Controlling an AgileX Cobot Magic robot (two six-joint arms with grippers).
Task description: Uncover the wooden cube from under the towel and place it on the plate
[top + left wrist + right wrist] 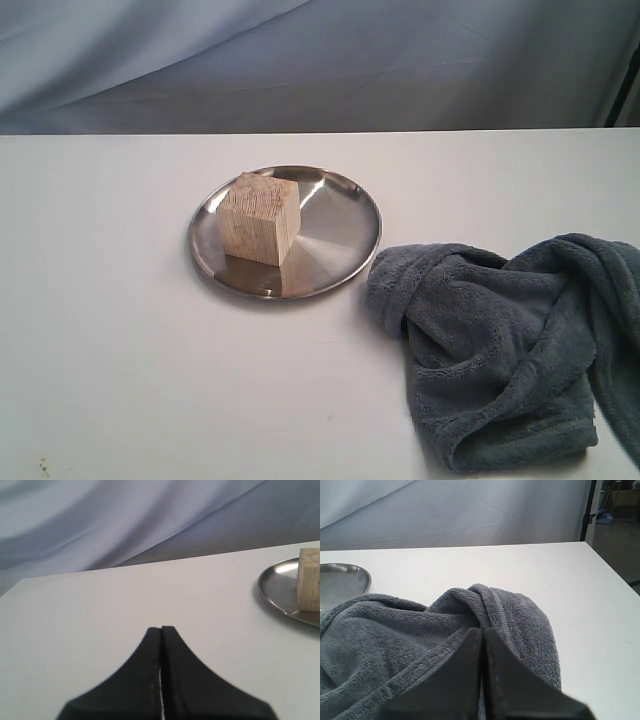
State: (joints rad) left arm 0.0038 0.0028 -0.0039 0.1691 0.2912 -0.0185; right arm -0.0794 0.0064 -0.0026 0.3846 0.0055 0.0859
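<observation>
The wooden cube (260,218) stands uncovered on the left half of the steel plate (340,240) at mid-table. The grey-blue towel (500,340) lies crumpled on the table to the plate's right, close to its rim. Neither gripper shows in the exterior view. In the left wrist view my left gripper (161,628) is shut and empty over bare table, with the cube (310,580) and plate (280,587) well off to one side. My right gripper (482,629) is shut above the bunched towel (395,640), holding nothing that I can see; the plate's edge (340,580) lies beyond the cloth.
The white table (120,380) stretches bare to the left and in front of the plate. A draped grey-blue backdrop (320,60) hangs behind the table. The table's side edge (615,575) runs near the towel.
</observation>
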